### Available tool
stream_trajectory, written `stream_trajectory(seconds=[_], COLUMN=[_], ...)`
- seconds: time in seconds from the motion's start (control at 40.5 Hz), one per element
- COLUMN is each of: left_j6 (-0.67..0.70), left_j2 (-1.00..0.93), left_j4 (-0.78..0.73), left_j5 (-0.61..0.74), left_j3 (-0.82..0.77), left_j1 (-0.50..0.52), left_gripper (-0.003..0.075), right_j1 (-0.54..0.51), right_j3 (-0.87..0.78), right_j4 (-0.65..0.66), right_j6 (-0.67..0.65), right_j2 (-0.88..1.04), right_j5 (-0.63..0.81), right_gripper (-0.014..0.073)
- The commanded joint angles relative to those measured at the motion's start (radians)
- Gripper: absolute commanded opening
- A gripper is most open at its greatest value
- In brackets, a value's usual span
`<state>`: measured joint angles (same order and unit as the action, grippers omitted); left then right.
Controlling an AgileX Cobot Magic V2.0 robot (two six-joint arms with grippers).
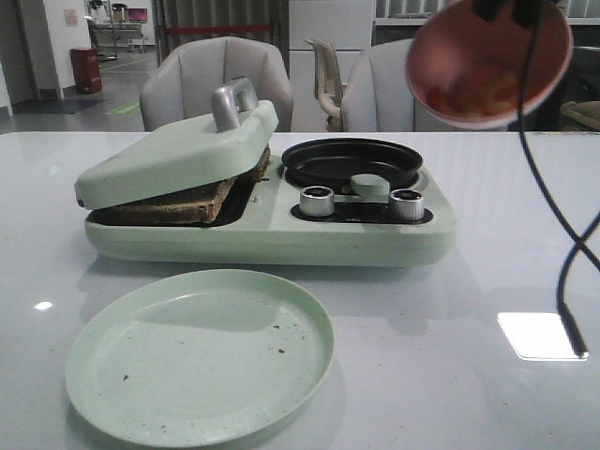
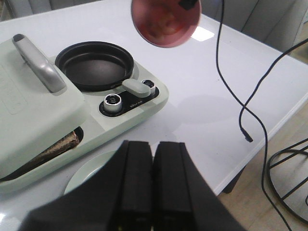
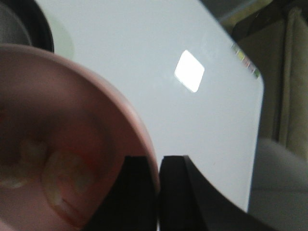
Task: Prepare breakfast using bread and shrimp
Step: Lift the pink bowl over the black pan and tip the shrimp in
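The shrimp [image 3: 57, 180] lie in a pink bowl [image 1: 487, 61] that the right pincer [image 3: 159, 192] holds tilted in the air, its fingers clamped on the rim. They look small, light, wet and likely slippery, so tipping them out of the bowl seems safer than pinching them one by one; the grip on the thin rim looks narrow, and a sharp tilt could let the bowl twist. Below and to the left of this pincer sits the black pan [image 1: 352, 161] of the green cooker [image 1: 272, 225], empty, with two knobs [image 1: 317, 201] in front. Further left the bread [image 1: 183, 199] is pressed under the cooker's lid [image 1: 178, 150]; it is soft and would crush easily. The left pincer [image 2: 153, 192] hangs with fingers together, holding nothing, above a green plate [image 1: 200, 352]. A black cable [image 1: 562, 253] dangles near the bowl and could snag
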<state>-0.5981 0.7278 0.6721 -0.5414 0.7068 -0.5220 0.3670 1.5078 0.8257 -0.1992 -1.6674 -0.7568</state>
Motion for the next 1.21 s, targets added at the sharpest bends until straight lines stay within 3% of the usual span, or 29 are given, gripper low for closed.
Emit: stream_trajectory(seconds=[0.0, 0.297, 0.519, 0.717, 1.186], left_j6=[-0.002, -0.002, -0.002, -0.002, -0.002], left_j2=[-0.004, -0.004, -0.004, -0.004, -0.004], left_j4=[0.028, 0.028, 0.028, 0.028, 0.028], left_j5=[0.051, 0.051, 0.051, 0.051, 0.051], left_j3=[0.031, 0.031, 0.031, 0.031, 0.031], left_j1=[-0.008, -0.008, -0.008, -0.008, -0.008], left_gripper=[0.0101, 0.0101, 0.0101, 0.0101, 0.0101], right_j1=[0.037, 0.146, 0.195, 0.219, 0.221], right_j3=[0.125, 0.375, 0.415, 0.415, 0.475], right_j4=[0.176, 0.54, 0.798, 0.97, 0.974], right_j6=[-0.065, -0.219, -0.302, -0.376, -0.378], right_j2=[-0.018, -0.238, -0.346, -0.377, -0.384], right_j5=[0.023, -0.099, -0.222, -0.247, -0.234], right_gripper=[0.0042, 0.0042, 0.0042, 0.0042, 0.0042])
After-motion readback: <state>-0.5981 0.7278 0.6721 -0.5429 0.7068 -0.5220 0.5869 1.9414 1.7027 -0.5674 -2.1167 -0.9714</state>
